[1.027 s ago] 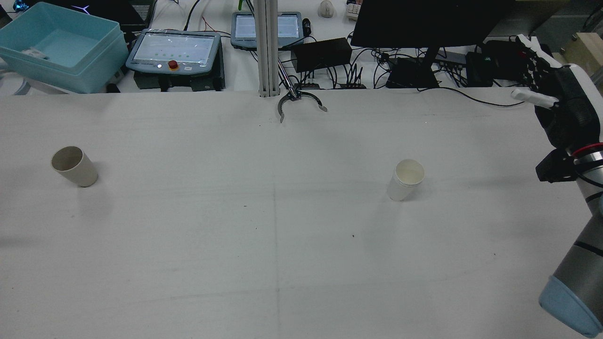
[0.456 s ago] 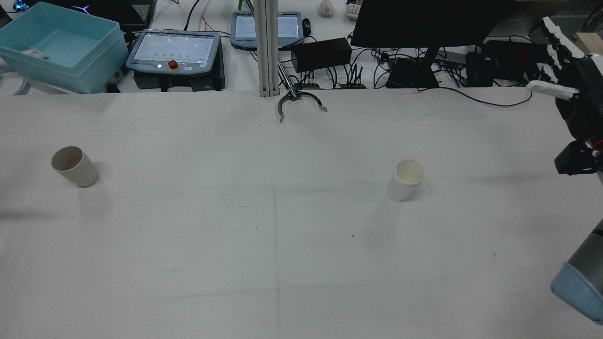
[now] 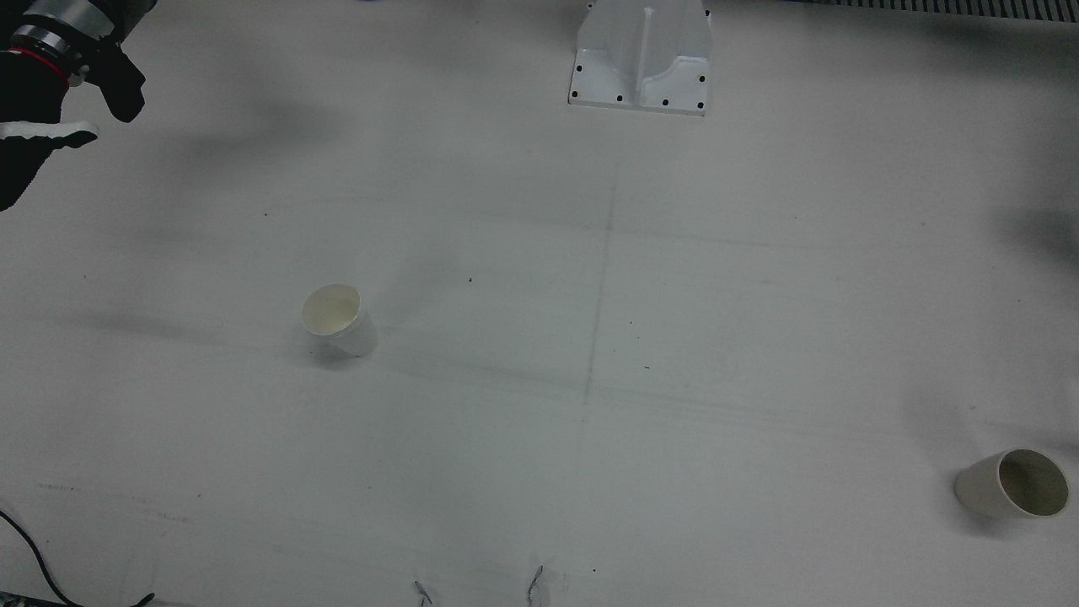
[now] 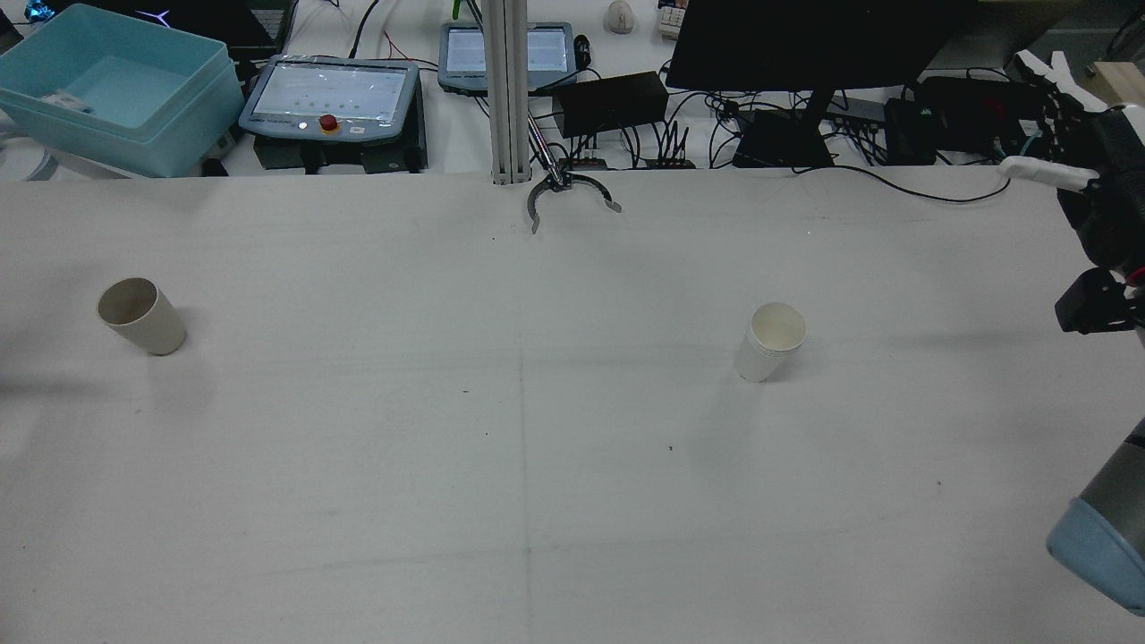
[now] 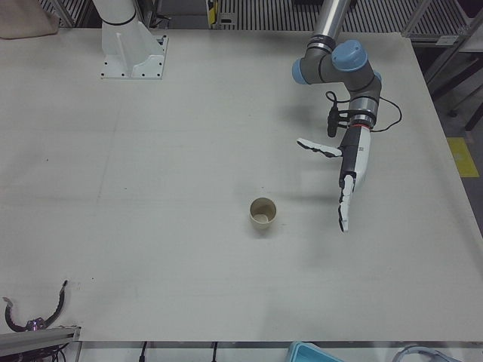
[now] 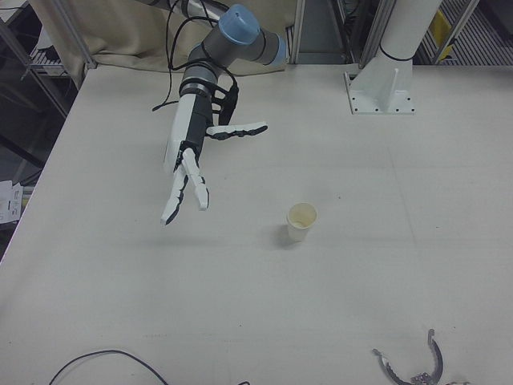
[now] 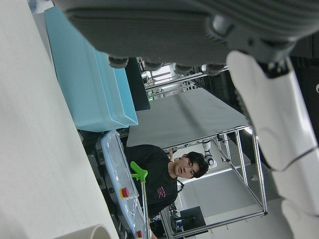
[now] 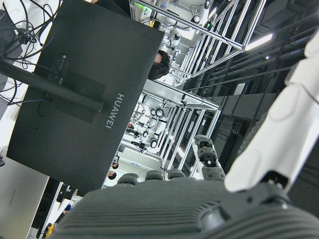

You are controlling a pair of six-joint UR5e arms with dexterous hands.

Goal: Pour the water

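Note:
A beige paper cup stands on the robot's left side of the white table; it also shows in the front view and the left-front view. A white paper cup stands on the right side and shows in the front view and the right-front view. My left hand is open and empty, held above the table, apart from the beige cup. My right hand is open and empty, well to the side of the white cup, near the table's edge.
Behind the far edge are a teal bin, two teach pendants, a black monitor and cables. A small metal claw part lies at the far middle. A white pedestal stands on the robot's side.
My right hand has moved outward toward the table's right edge and a little higher; the last half second shows only a slight shift. Both cups have stayed put.

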